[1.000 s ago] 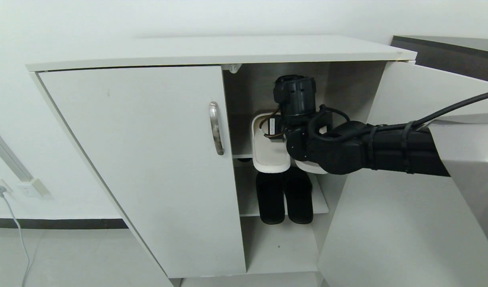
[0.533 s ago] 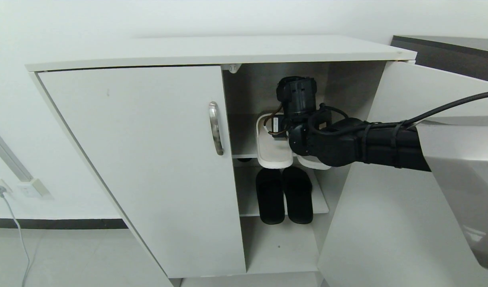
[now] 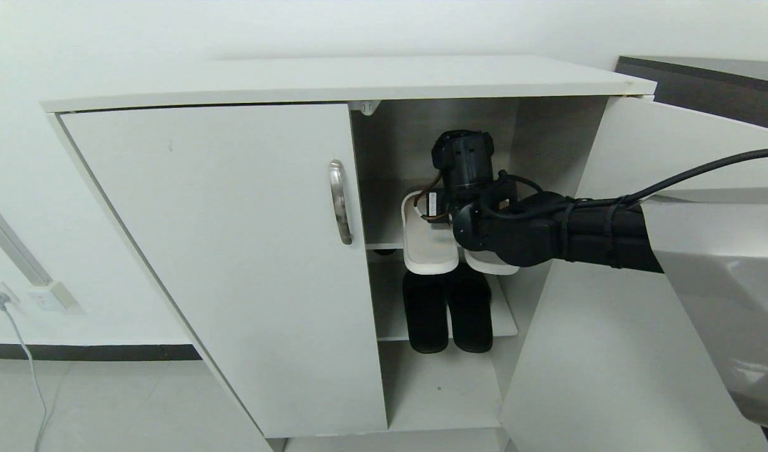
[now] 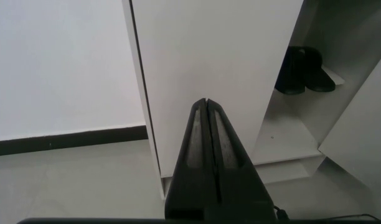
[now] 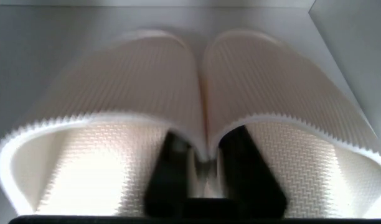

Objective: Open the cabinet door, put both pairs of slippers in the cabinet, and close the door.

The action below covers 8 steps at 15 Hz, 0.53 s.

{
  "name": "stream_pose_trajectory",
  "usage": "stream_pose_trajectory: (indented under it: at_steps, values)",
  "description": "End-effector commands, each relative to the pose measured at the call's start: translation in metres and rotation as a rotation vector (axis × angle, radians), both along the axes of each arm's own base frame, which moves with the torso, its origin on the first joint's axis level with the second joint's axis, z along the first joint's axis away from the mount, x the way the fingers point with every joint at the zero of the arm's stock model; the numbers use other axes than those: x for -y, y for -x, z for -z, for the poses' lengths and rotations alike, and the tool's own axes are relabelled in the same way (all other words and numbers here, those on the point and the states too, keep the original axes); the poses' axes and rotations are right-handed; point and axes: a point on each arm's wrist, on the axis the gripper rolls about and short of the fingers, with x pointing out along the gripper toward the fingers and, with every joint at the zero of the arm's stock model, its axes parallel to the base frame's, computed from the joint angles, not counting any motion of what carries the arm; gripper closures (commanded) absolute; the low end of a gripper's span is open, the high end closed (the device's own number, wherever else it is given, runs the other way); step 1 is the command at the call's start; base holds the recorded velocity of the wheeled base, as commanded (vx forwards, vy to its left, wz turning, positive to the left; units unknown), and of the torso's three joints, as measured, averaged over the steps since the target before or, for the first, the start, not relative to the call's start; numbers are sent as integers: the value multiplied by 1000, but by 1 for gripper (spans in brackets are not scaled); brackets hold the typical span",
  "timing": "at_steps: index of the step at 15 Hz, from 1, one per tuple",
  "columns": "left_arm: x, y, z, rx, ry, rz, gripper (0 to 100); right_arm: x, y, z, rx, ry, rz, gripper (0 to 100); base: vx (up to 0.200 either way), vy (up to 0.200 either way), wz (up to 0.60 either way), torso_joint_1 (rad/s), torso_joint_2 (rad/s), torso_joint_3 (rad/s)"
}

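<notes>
Head: cabinet (image 3: 359,78), right door (image 3: 610,351) open. Black slippers (image 3: 450,314) on lower shelf (image 3: 506,323). White slippers (image 3: 429,248) at upper shelf (image 3: 381,245), not yet released.
Left wrist: left tool (image 4: 206,118), fingers together, empty.
Right wrist: right tool (image 5: 206,165) letting go of both white slippers.
Left: release, close door.

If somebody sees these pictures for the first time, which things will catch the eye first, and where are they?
First comes the right tool, reaching into the white cabinet past its open right door and letting go of a pair of white slippers at the level of the upper shelf. Directly below them, a pair of black slippers lies on the next shelf. The left door is closed.
</notes>
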Motion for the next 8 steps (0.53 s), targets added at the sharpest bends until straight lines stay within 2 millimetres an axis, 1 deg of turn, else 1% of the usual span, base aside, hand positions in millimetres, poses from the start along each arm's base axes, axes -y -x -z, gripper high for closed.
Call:
stream_pose_trajectory:
  at_steps: [1, 5, 8]
  values:
    - [0, 0, 0, -1, 0, 0, 100, -1, 0, 1, -1, 0, -2, 0, 0, 0, 0, 0, 0, 0]
    - [0, 0, 0, -1, 0, 0, 100, -1, 4, -1, -10, -7, -2, 0, 0, 0, 0, 0, 0, 0]
    - [0, 0, 0, -1, 0, 0, 100, -2, 20, -3, -32, -2, -22, 0, 0, 0, 0, 0, 0, 0]
